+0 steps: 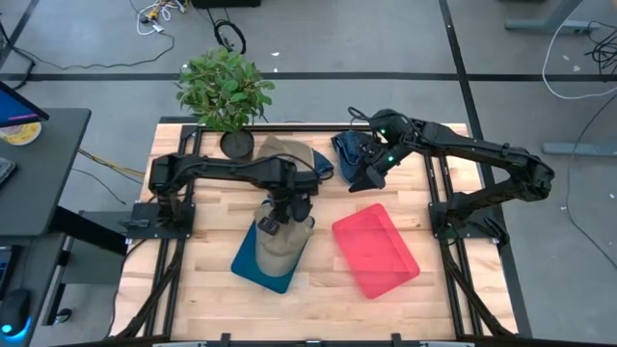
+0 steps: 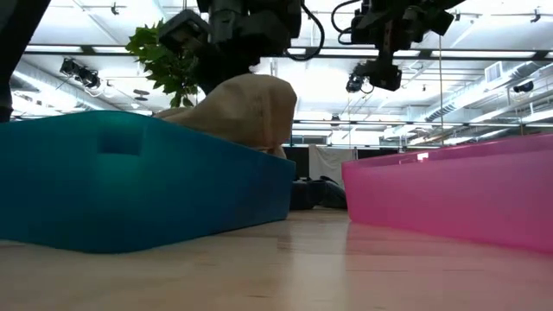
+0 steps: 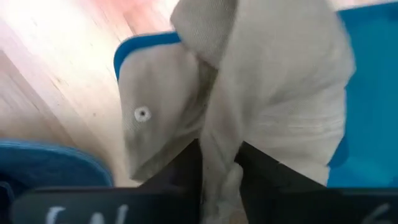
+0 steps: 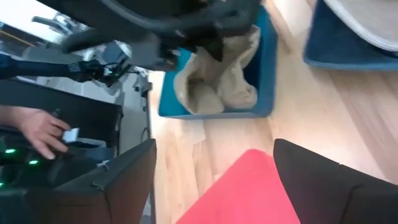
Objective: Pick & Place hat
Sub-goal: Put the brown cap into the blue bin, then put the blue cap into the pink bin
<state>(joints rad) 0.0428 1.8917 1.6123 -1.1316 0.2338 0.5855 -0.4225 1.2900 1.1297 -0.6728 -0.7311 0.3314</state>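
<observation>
High view: my left gripper [image 1: 286, 216] hangs over the blue bin [image 1: 253, 267], its fingers slightly parted around a fold of the tan hat [image 1: 281, 246] draped in that bin; my right gripper [image 1: 369, 178] waits open.

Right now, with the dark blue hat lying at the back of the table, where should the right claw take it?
From above, the right claw could pinch the dark blue hat at its raised crown: it lies crumpled, unobstructed.
</observation>
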